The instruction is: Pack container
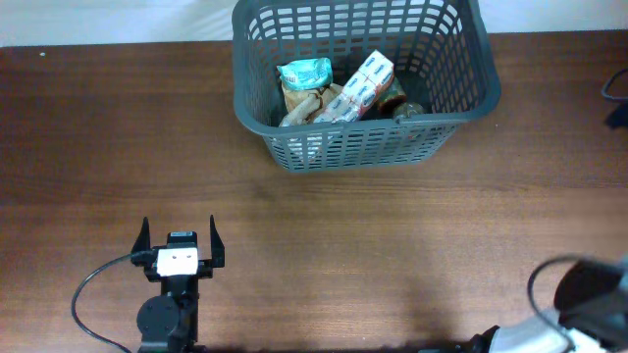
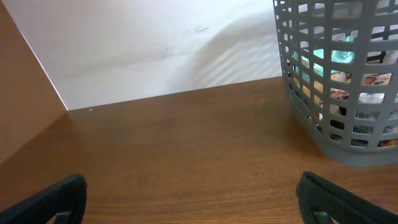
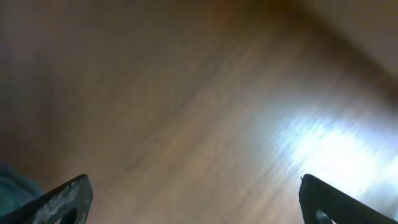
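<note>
Overhead and wrist views of a packing scene. The container (image 1: 365,149), a dark grey lattice-sided basket, stands at the far edge of the table (image 1: 392,245), right of centre. Part of its far rim reaches past the table edge against the white backdrop (image 2: 155,50).

Contents: inside the container a white box (image 1: 365,83) with red and blue print lies tilted. To its left is a teal-topped packet (image 1: 306,71), resting on a tan bag (image 1: 299,103). A dark item (image 1: 407,106) sits in the container's right part. The printing on all of them is too small to read, and no brand can be made out.

Grippers: the left gripper (image 1: 179,230) is well apart from the container, toward the near edge and to its left. Its jaws are spread wide and hold nothing. A white block (image 1: 177,261) on its body shows no legible writing. In the left wrist view the container (image 2: 323,118) appears ahead and to the right, with coloured packaging visible through the slots. The right gripper (image 3: 199,205) likewise has its fingers wide apart and empty over blurred wood. In the overhead view only part of the right arm (image 1: 589,294) is visible, near the edge well in front of the container and to its right.

Surface: the table is dark brown wood grain with a bright glare patch (image 3: 329,149) in the right wrist view.
</note>
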Action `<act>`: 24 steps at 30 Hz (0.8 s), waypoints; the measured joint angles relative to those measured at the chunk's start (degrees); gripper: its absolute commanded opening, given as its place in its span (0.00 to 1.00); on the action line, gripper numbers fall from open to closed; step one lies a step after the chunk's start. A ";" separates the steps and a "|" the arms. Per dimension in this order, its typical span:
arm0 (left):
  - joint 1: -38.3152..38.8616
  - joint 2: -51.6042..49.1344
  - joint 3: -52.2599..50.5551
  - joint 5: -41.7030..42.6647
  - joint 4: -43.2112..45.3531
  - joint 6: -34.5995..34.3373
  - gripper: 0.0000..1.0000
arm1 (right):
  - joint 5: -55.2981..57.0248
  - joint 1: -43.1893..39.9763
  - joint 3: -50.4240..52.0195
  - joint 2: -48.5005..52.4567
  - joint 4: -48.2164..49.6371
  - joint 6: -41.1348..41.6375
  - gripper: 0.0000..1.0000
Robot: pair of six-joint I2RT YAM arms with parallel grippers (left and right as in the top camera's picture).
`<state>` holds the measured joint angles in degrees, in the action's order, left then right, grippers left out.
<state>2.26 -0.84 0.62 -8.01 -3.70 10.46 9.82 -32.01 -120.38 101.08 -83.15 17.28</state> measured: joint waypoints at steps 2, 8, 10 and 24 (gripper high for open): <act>0.00 0.00 0.00 -0.02 0.00 0.00 0.99 | 0.17 0.02 1.31 -4.07 4.31 -0.07 0.99; 0.00 0.00 0.00 0.00 0.00 0.00 0.99 | 0.74 2.84 14.14 -18.32 25.77 -4.17 0.99; 0.00 0.00 0.00 0.00 0.00 0.00 0.99 | 0.76 4.85 19.56 -23.02 32.41 -6.40 0.99; 0.00 0.00 0.00 0.00 0.00 0.00 0.99 | 0.81 16.83 52.30 -52.85 63.28 -10.86 0.99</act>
<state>2.26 -0.84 0.62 -8.01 -3.70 10.46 10.63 -15.18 -68.07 48.23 -19.88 6.42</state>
